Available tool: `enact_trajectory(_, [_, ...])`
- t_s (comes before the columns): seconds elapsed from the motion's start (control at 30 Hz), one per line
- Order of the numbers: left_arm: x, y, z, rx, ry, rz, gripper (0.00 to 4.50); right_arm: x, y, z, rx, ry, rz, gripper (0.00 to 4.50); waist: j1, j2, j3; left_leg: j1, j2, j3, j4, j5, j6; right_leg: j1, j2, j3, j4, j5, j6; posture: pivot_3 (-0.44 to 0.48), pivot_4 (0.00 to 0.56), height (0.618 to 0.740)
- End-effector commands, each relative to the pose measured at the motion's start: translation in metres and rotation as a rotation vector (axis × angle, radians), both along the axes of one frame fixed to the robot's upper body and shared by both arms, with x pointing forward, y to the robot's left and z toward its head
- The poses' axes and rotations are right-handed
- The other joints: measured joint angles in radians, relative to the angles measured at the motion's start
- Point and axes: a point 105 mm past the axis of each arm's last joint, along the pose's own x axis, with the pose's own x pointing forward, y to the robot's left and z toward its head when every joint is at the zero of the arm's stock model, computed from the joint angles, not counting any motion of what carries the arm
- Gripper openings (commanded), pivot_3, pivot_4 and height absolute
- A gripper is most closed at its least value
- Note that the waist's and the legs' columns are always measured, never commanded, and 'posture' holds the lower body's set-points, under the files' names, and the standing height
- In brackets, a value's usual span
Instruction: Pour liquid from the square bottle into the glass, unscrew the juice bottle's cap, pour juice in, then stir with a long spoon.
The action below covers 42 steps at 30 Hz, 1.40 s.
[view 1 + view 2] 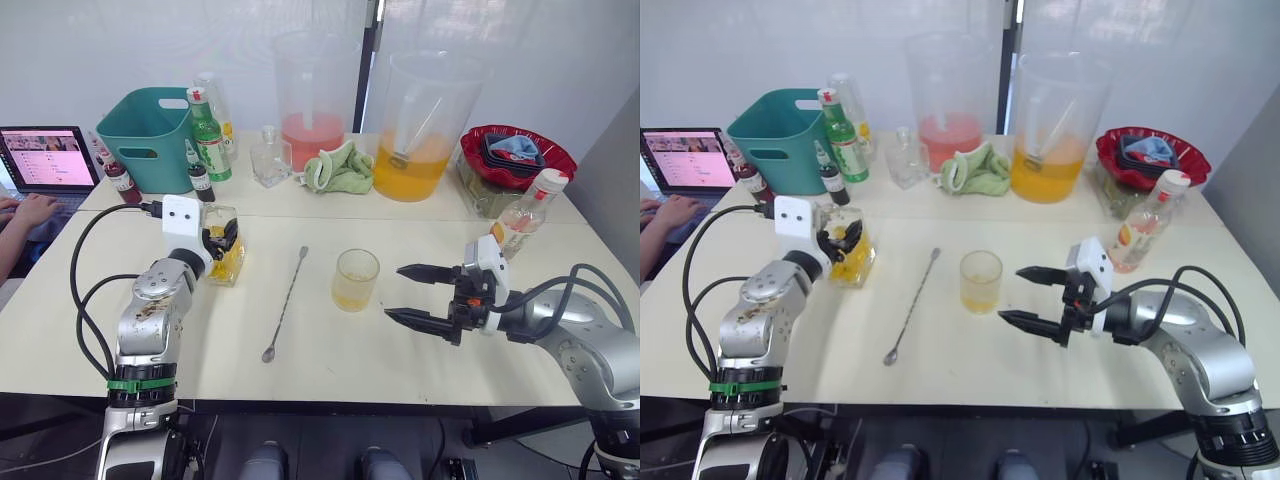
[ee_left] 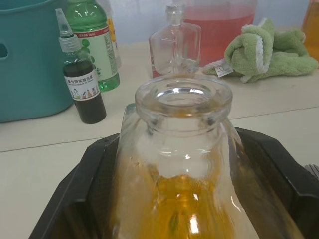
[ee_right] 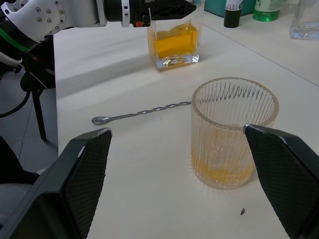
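Note:
The square bottle [image 1: 228, 262] stands on the table's left part with yellow-orange liquid in it and its mouth [image 2: 183, 97] unstoppered. My left gripper [image 1: 222, 240] is shut on its upper part. The glass [image 1: 356, 279] stands mid-table with a thin layer of yellow liquid at its bottom. Between bottle and glass the long spoon [image 1: 286, 303] lies flat, bowl end nearest me. My right gripper [image 1: 415, 295] is open and empty, a short way right of the glass and level with it. The juice bottle [image 1: 522, 220] with its white cap [image 1: 549, 180] stands behind the right arm.
Along the back stand a teal basket [image 1: 150, 135], a green bottle [image 1: 208, 135], small dark bottles [image 1: 198, 178], a small clear glass bottle [image 1: 270, 158], two big pitchers [image 1: 312, 100] [image 1: 425, 125], a green cloth [image 1: 340, 168] and a red bowl [image 1: 515, 155]. A person's hand rests by a laptop [image 1: 45, 158].

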Motion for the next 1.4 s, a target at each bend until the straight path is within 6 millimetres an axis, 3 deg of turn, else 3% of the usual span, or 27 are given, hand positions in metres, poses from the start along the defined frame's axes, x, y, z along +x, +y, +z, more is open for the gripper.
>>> enact_trajectory(0.03, [0.001, -0.002, 0.005, -0.018, -0.015, -0.001, 2.97, -0.001, 0.001, 0.011, 0.003, -0.041, 0.005, 4.47, 0.0, 0.0, 0.0, 0.0, 0.0, 0.0, 0.0, 0.0, 0.0, 0.0, 0.0, 0.0, 0.0, 0.0, 0.0, 0.0, 0.15, 0.74])
enact_trajectory(0.2, [0.004, -0.008, 0.023, 0.001, -0.088, -0.036, 2.97, -0.003, 0.004, 0.009, 0.012, -0.032, -0.002, 4.47, 0.004, 0.0, 0.0, 0.001, 0.0, 0.0, 0.0, 0.0, 0.0, 0.001, 0.0, 0.0, 0.0, 0.0, 0.0, 0.0, 0.15, 0.74])
enact_trajectory(0.23, [0.004, -0.009, 0.026, 0.001, -0.098, -0.043, 4.0, -0.003, 0.005, 0.009, 0.014, -0.031, -0.004, 4.5, 0.005, 0.0, 0.0, 0.001, 0.0, 0.0, 0.0, 0.0, 0.0, 0.001, 0.0, 0.0, 0.0, 0.0, 0.0, 0.0, 0.15, 0.74])
enact_trajectory(0.3, [0.002, -0.01, 0.03, 0.004, -0.113, -0.047, 4.48, -0.004, 0.004, 0.01, 0.018, -0.03, -0.014, 4.5, 0.006, 0.0, 0.0, 0.001, 0.0, 0.0, 0.0, 0.0, 0.0, 0.001, 0.0, 0.0, 0.0, 0.0, 0.0, 0.0, 0.15, 0.74])
enact_trajectory(0.57, [-0.01, -0.011, 0.048, -0.026, -0.188, -0.049, 4.48, -0.005, 0.0, 0.014, 0.028, -0.033, -0.051, 4.5, 0.011, 0.0, 0.0, 0.001, 0.0, 0.0, 0.0, 0.0, 0.0, 0.001, 0.0, 0.0, 0.0, 0.0, 0.0, 0.0, 0.15, 0.74])
enact_trajectory(0.83, [-0.043, -0.002, 0.071, -0.073, -0.246, -0.106, 4.48, -0.005, -0.02, 0.023, 0.052, -0.051, -0.163, 4.5, 0.007, 0.0, 0.0, 0.001, 0.001, 0.001, 0.0, 0.0, 0.0, 0.001, 0.0, 0.0, -0.001, 0.0, 0.0, 0.0, 0.15, 0.74])
enact_trajectory(0.97, [-0.071, 0.005, 0.062, -0.12, -0.199, -0.258, 4.48, 0.003, -0.05, 0.024, 0.044, -0.06, -0.306, 4.5, 0.003, 0.0, 0.0, 0.001, 0.001, 0.001, -0.001, 0.0, 0.0, 0.001, 0.001, 0.0, -0.001, 0.0, 0.0, 0.0, 0.15, 0.74])
enact_trajectory(1.17, [-0.119, 0.044, 0.046, -0.097, -0.114, -0.418, 4.48, 0.006, -0.106, 0.014, 0.021, -0.074, -0.535, 4.5, -0.004, 0.0, 0.0, 0.003, 0.002, 0.002, -0.002, 0.0, 0.0, 0.002, 0.001, 0.0, -0.003, -0.001, -0.001, 0.0, 0.15, 0.74])
enact_trajectory(1.23, [-0.129, 0.053, 0.042, -0.116, -0.091, -0.432, 4.48, 0.003, -0.119, 0.012, 0.019, -0.079, -0.58, 4.5, -0.004, 0.001, 0.0, 0.004, 0.002, 0.002, -0.003, 0.0, 0.0, 0.003, 0.001, 0.001, -0.005, -0.001, -0.001, 0.0, 0.15, 0.74])
enact_trajectory(1.4, [-0.144, 0.103, 0.013, -0.054, -0.008, -0.3, 4.48, -0.013, -0.165, 0.005, 0.029, -0.074, -0.729, 4.5, -0.004, 0.001, 0.0, 0.006, 0.003, 0.003, -0.004, 0.0, 0.0, 0.005, 0.001, 0.001, -0.007, -0.001, -0.001, 0.0, 0.15, 0.74])
